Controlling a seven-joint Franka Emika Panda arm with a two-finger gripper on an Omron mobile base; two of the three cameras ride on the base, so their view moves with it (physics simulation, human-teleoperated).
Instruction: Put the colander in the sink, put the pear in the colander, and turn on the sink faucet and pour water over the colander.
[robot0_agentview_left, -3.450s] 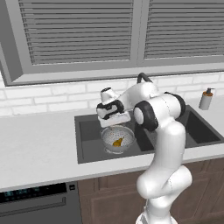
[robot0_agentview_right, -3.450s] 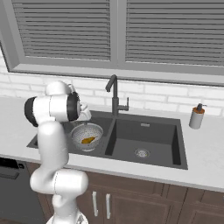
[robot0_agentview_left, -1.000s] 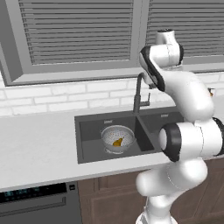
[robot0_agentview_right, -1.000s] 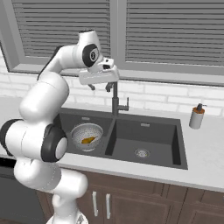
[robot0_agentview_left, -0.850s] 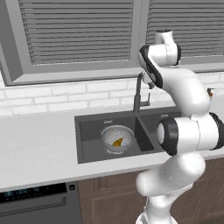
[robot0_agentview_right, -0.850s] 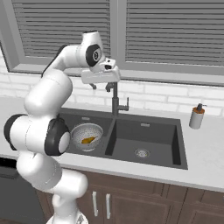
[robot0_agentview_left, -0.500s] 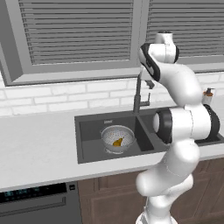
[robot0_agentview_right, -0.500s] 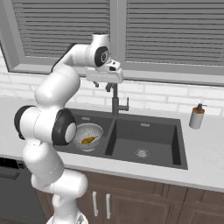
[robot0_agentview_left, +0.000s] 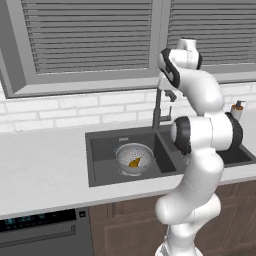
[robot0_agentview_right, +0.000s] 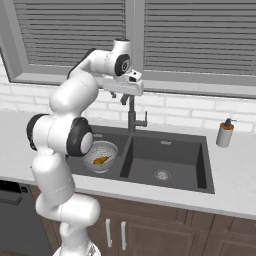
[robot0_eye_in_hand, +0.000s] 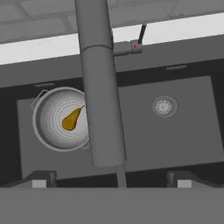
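Directly below my claw, between its two spread fingertips, runs the top of the sink faucet, its gooseneck foreshortened into a thick dark column from my hand camera. My jaws stand wide apart and grip nothing; the spout passes through the gap without touching either tip, as far as I can tell.

Further down and to the left of my claw, the colander sits in the left basin of the sink, and the pear lies inside it. Those two steps look finished to me. What remains, I judge, is the water.

From the right base camera my claw hangs above the hooked spout, close under the window sill, with the arm reaching up and over. The faucet's side lever is beyond my claw toward the wall and off to the right of the column, a thin stick with a small red mark at its root.

So the step in hand is turning on the faucet. Next I need to drop down past the spout and come beside that lever, then push it. The spout's end appears to sit near the colander's edge, so it may want swinging left over the mesh.
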